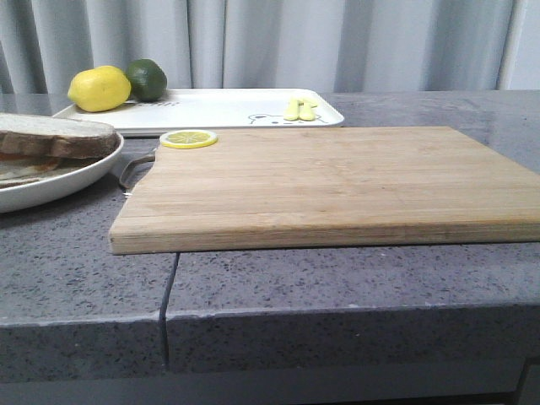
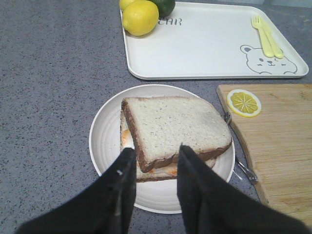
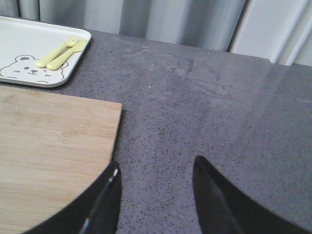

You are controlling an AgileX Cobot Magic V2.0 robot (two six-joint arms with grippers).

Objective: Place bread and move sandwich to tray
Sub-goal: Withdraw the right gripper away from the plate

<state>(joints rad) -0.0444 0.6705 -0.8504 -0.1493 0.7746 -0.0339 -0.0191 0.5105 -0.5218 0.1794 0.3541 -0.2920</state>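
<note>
Both my jaws stand spread and hold nothing. My left gripper (image 2: pixel 153 156) hangs over the near edge of the sandwich (image 2: pixel 173 131), fingertips well above the crust; they do not touch it. My right gripper (image 3: pixel 156 168) hangs over bare counter (image 3: pixel 204 97) just right of the board (image 3: pixel 48 136).

Left to right across the scene:
- Sandwich at the left, on its round white plate (image 2: pixel 105 141). Bread (image 2: pixel 178 124) is the top slice, speckled face up, dark crust all round. Egg shows beneath it at the left and near edges, with a lower slice under that. In the front view only part of it shows, at the left edge (image 1: pixel 55 135).
- Small metal utensil (image 2: pixel 243 168) lies in the gap between plate and board; I cannot tell what kind.
- Tray (image 2: pixel 204 44) lies far of the plate, apart from it. At its far left corner sit a lemon (image 2: pixel 140 17) and a lime (image 2: pixel 163 6), touching each other. Near its right end lie a pale yellow fork and spoon (image 2: pixel 265 34), side by side above the bear print (image 2: pixel 265 61).
- Lemon slice (image 2: pixel 243 102) lies flat on the board's far left corner.
- Board fills the centre and right, near the counter's front edge, otherwise bare.
</note>
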